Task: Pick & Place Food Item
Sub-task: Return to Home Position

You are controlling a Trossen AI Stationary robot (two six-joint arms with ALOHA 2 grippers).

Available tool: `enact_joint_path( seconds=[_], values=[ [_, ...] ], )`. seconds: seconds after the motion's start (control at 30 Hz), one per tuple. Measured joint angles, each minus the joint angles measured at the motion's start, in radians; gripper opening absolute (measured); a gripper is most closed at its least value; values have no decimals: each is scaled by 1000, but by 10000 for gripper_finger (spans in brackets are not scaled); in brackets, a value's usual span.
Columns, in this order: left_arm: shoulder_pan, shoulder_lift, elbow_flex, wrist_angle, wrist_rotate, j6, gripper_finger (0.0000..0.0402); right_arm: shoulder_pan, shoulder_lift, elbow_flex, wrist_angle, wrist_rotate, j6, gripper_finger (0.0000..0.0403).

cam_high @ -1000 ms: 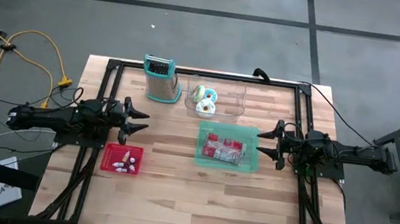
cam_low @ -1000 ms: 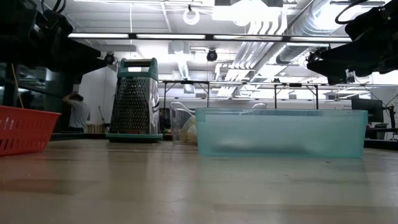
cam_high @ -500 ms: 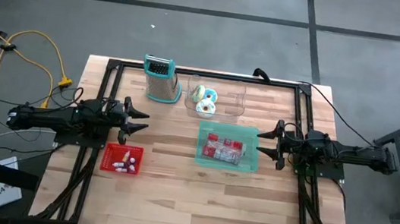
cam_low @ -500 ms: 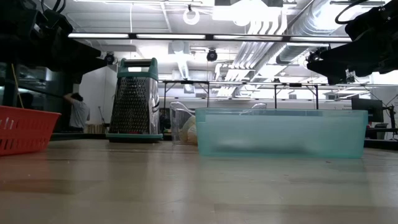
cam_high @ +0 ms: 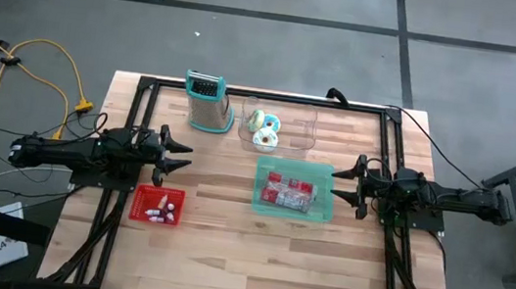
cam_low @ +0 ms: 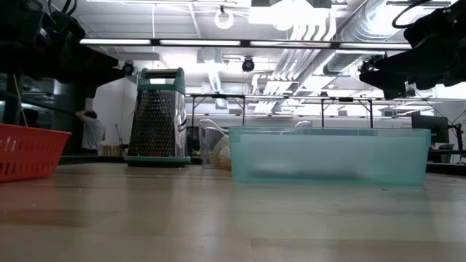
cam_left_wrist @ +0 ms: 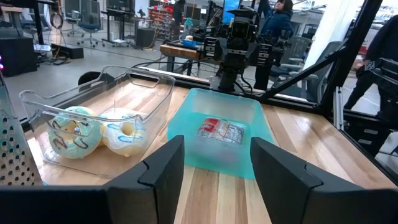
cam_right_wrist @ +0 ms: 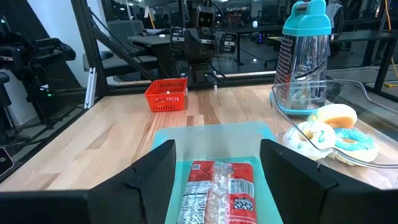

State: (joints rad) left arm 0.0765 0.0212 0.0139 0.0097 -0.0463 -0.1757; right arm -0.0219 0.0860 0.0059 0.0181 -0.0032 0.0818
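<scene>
**Table (cam_high: 253, 262), edges and free room.** The front half is bare wood from the red basket (cam_high: 143, 211) and teal bin (cam_high: 321, 207) to the front edge. A bare strip also runs between your two hands. The grater (cam_high: 207, 102) and transparent bin (cam_high: 299, 130) stand side by side near the rear edge, within the black frame rail.

**Left hand (cam_high: 181, 152).** It hovers over the table's left side, just behind the red basket, and points right. Its fingers are spread with nothing between them.

**Right hand (cam_high: 336, 184).** It is over the right side and points left. Its spread, unloaded fingertips are just beside the teal bin's right wall.

**Task items.** There are three ring donuts, all inside the transparent bin and bunched at its left end.
- The green donut (cam_high: 257, 120) is at rear left and looks tilted.
- The blue donut is beside it.
- The white donut is in front of those two.

The bin's right half shows only clear plastic.

**Other.** A red-and-white packet (cam_high: 288, 193) lies flat in the teal bin. Small white pieces lie in the red basket.

**Change against the frames a second ago.** Neither arm has shifted, and every container and donut sits where it did.
</scene>
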Motion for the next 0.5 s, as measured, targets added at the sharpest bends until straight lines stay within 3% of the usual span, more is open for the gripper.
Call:
enact_joint_path(
  seconds=[0.5],
  values=[
    [0, 0, 0, 0, 0, 0, 179, 0, 37, 0, -4, -1, 4, 223]
  ],
)
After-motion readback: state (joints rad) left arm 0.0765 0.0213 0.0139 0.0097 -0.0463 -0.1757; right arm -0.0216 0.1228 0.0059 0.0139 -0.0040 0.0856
